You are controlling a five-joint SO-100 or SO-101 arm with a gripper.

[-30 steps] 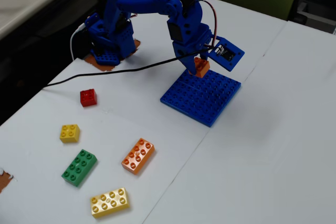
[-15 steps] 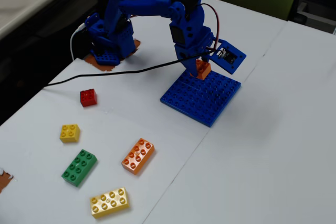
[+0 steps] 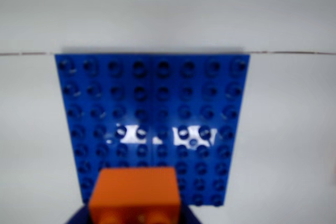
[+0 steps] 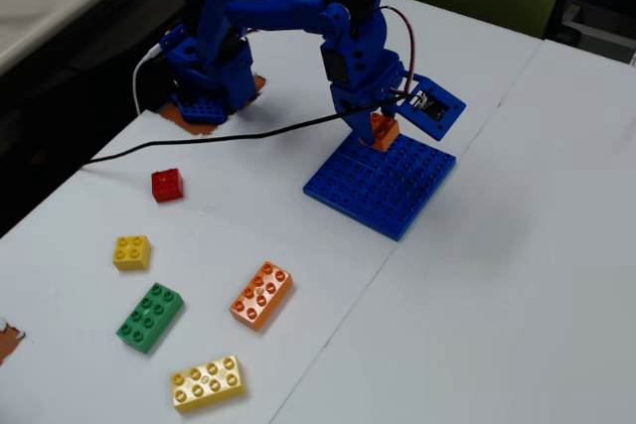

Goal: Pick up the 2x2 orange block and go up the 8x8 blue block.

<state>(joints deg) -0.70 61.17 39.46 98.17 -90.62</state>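
The 2x2 orange block point(image 4: 383, 132) hangs in my gripper point(image 4: 382, 136), which is shut on it just above the far edge of the 8x8 blue block point(image 4: 383, 186). In the wrist view the orange block point(image 3: 134, 195) fills the bottom centre, blurred and close. My gripper point(image 3: 135, 219) shows only as dark blue corners on either side of it. Beyond it the blue block point(image 3: 152, 114) lies flat and square on the white table, its studs in full view.
On the left of the table lie a red brick point(image 4: 167, 185), a small yellow brick point(image 4: 131, 251), a green brick point(image 4: 150, 317), a long orange brick point(image 4: 261, 295) and a long yellow brick point(image 4: 207, 382). A black cable point(image 4: 199, 139) crosses to the camera mount at the gripper.
The gripper with the orange block shifted slightly right and a little down toward the blue plate's far edge between one second ago and half a second ago; since then it has held still.
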